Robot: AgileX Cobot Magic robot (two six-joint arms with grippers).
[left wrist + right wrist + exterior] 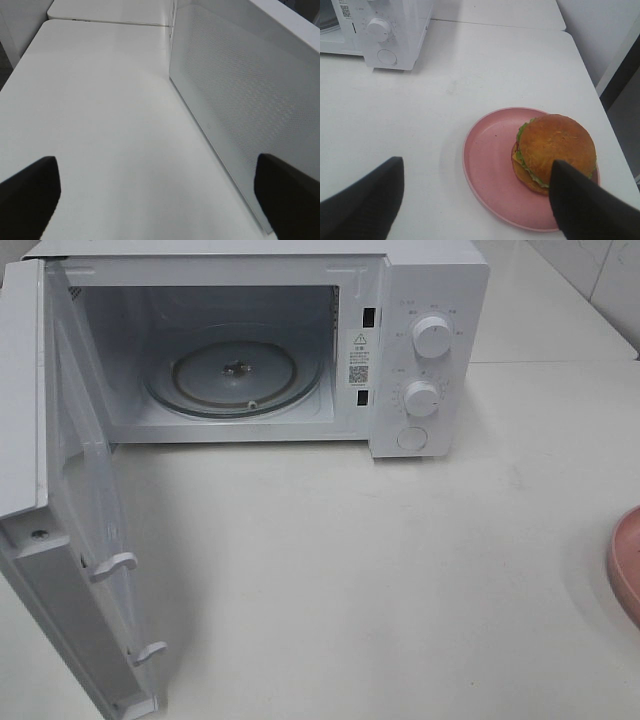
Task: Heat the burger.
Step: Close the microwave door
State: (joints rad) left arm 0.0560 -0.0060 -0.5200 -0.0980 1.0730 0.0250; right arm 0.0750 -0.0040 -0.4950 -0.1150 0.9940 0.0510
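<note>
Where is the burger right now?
The burger sits on the pink plate, on the table right of the microwave. Only the right wrist view shows it; the high view catches just the plate's edge at far right.

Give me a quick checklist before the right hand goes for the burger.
1. Microwave door swung fully open: ok.
2. Glass turntable bare, room for the food: ok.
3. Burger upright on the pink plate, bun on top: ok.
4. Right hand open, fingers spread wide and holding nothing: ok.
5. Right hand centred over the burger: not ok; the burger sits near one finger, not between them.
6. Left hand open and empty, next to the outer face of the door: ok. Whether it clears the right arm's path to the microwave: cannot tell.
</note>
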